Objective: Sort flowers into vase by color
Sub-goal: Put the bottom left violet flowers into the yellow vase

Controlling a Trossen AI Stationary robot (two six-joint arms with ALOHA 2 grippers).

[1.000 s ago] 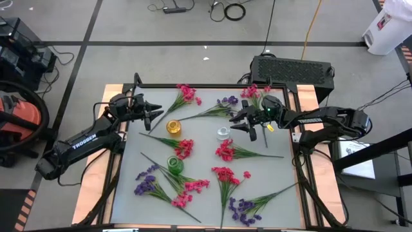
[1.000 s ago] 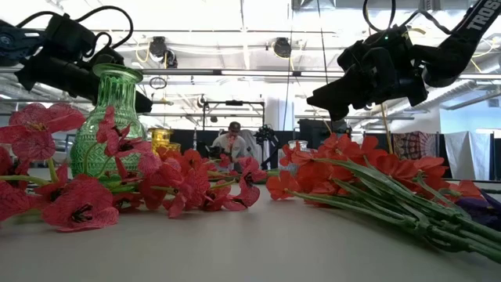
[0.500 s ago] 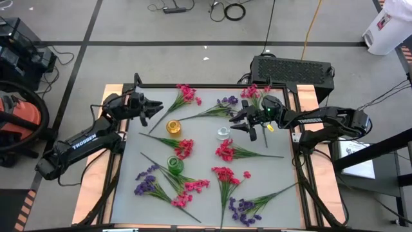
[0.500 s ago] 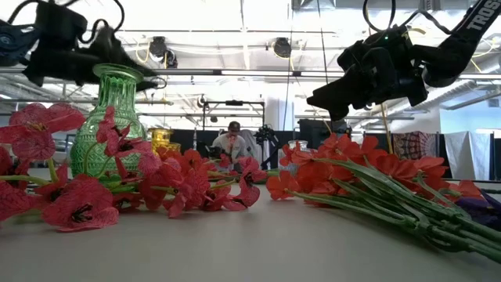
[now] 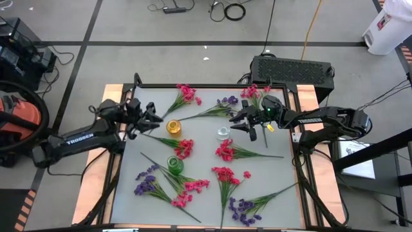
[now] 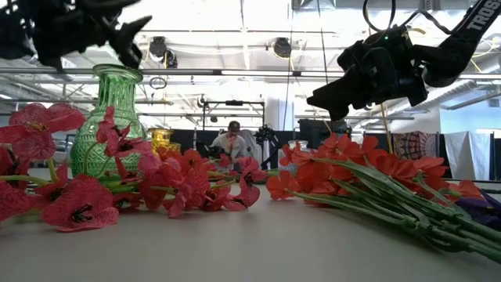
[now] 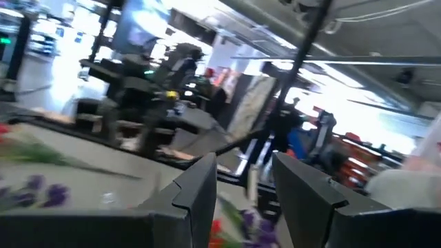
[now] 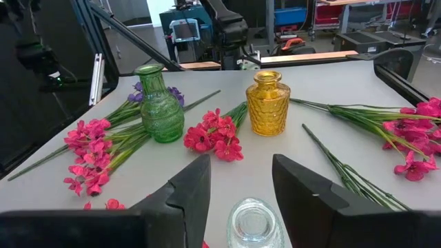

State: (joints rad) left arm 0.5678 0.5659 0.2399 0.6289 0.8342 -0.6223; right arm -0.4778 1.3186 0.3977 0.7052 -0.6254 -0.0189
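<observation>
Flowers (image 5: 225,177), artificial sprigs on thin green stems with pink-red or purple blossom clusters, lie scattered flat over the pale grey counter (image 5: 206,212), none of them standing in a vase. Largest of the working parts are the two dark arms: the left end effector (image 5: 153,118) hangs above the counter near its left edge, fingers (image 7: 196,189) apart and empty, with a green-stemmed sprig (image 5: 168,142) lying just beneath and beyond it and a pink-red sprig (image 5: 183,95) further ahead. The right end effector (image 5: 239,120) hovers over the far right part of the counter, its fingers (image 8: 193,186) likewise spread with nothing between them. Directly before the right end effector stands a small clear glass vase (image 8: 255,223), empty. Further out in front of it sit a green ribbed glass vase (image 8: 159,105) and an amber textured glass vase (image 8: 268,103), both upright, with a pink-red cluster (image 8: 215,134) lying between them. A purple sprig (image 5: 219,107) lies just beside the right end effector, toward the left arm. In the low view a person (image 6: 232,141) shows far off in the room beyond the counter.
</observation>
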